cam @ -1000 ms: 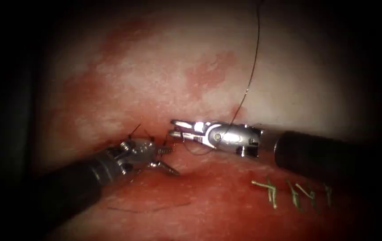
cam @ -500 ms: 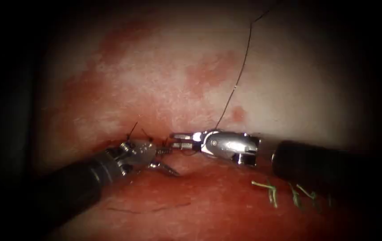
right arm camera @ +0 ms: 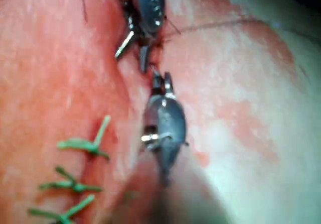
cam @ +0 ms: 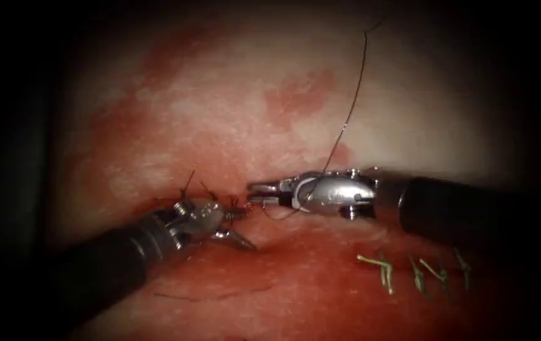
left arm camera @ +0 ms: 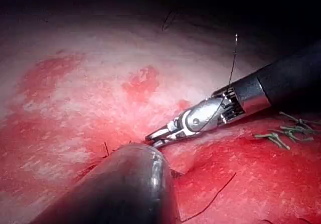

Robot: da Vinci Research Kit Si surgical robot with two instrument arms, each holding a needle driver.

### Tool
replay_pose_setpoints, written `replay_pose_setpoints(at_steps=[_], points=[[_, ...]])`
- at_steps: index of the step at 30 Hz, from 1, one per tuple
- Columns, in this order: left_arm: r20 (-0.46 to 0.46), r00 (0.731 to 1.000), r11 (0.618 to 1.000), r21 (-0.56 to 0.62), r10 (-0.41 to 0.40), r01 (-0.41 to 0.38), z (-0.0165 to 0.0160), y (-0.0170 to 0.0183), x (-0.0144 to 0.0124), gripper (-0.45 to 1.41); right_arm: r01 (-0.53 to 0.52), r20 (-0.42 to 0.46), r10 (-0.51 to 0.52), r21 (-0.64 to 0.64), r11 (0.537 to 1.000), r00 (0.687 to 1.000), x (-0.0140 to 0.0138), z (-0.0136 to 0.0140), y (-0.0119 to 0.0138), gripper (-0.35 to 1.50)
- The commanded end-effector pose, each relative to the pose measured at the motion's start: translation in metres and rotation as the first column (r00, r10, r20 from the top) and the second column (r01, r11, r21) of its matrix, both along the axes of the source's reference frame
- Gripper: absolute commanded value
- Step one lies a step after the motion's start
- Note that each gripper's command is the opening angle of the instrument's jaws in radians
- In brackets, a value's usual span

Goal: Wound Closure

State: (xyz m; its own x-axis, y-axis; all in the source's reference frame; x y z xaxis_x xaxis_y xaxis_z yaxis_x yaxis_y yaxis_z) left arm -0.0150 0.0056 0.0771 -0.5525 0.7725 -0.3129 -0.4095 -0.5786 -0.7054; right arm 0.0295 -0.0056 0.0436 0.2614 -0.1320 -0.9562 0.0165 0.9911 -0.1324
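Observation:
The cut (cam: 295,230) runs across the red-stained tissue (cam: 232,107). My left tool (cam: 248,228) comes from the lower left and stands open at the cut's left part, holding nothing. My right tool (cam: 251,192) faces it from the right, jaws slightly parted, tips almost touching the left tool's upper jaw. Dark thread (cam: 349,117) drops from above and loops around the right tool's wrist, with a small slack bight under its jaws. Short thread ends (cam: 188,184) stick up by the left tool. The wrist views show the right tool (left arm camera: 153,137) (right arm camera: 161,78) and the left tool (right arm camera: 131,62).
Several green stitches (cam: 409,268) (left arm camera: 286,133) (right arm camera: 75,184) sit along the cut to the right, below the right shaft. A loose dark strand (cam: 213,295) lies on the red tissue below the left tool. Red stain covers the lower tissue.
The right tool dipped towards the left tool, then eased slightly back right, its wrist rolling. The thread above swung left and back, still looped on the tool. The left tool barely moved.

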Motion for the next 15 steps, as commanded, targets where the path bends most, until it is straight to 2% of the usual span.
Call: replay_pose_setpoints(at_steps=[1,4,15], points=[[-0.003,1.0,1.0,-0.003,-0.001,0.001,0.0006,0.0003,-0.0006,0.47,-0.014,-0.019,0.014,-0.034,0.999,1.0,0.001,-0.0005,0.0018,-0.35],[-0.003,1.0,1.0,-0.003,-0.001,0.001,0.0006,0.0002,-0.0006,0.47,-0.019,-0.04,0.017,-0.055,0.998,0.999,0.0008,-0.001,0.0029,-0.35],[-0.003,1.0,1.0,-0.003,-0.001,0.001,0.0005,0.0002,-0.0006,0.49,0.005,-0.08,-0.009,-0.051,0.999,0.997,0.0012,-0.0017,0.0033,-0.35]])
